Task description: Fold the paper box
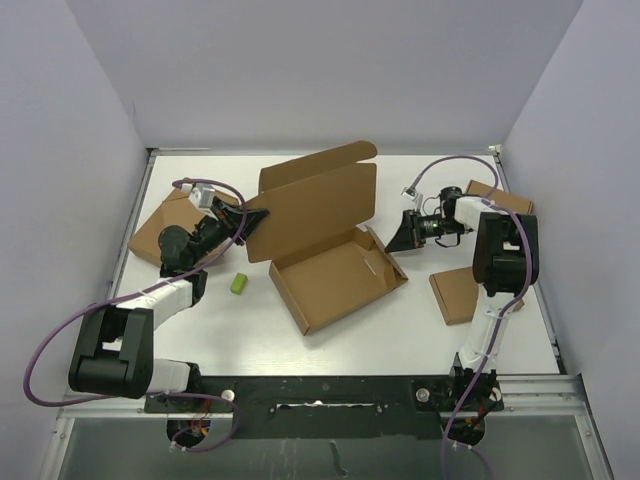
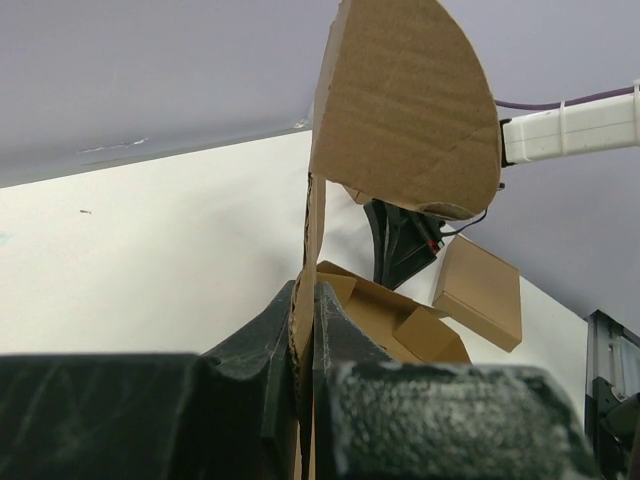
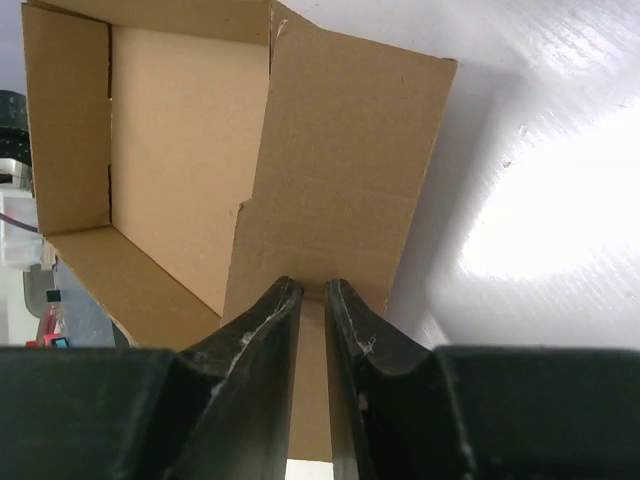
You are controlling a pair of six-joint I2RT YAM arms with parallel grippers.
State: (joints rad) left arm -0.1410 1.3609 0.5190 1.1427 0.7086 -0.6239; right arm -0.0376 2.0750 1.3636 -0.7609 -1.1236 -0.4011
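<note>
The paper box (image 1: 335, 280) lies mid-table as a shallow brown tray, its big lid (image 1: 315, 205) tilted up behind it. My left gripper (image 1: 240, 222) is shut on the lid's left edge. In the left wrist view the cardboard edge (image 2: 305, 310) is pinched between the jaws, and a rounded flap (image 2: 405, 110) rises above them. My right gripper (image 1: 405, 235) is at the tray's right side. In the right wrist view its jaws (image 3: 312, 292) stand a narrow gap apart with the tips against a side flap (image 3: 340, 170). Nothing is between them.
A small green block (image 1: 239, 284) lies left of the tray. Flat brown boxes (image 1: 462, 295) lie under the left arm (image 1: 160, 225), by the right arm and at the back right (image 1: 500, 198). Walls close in the table on three sides.
</note>
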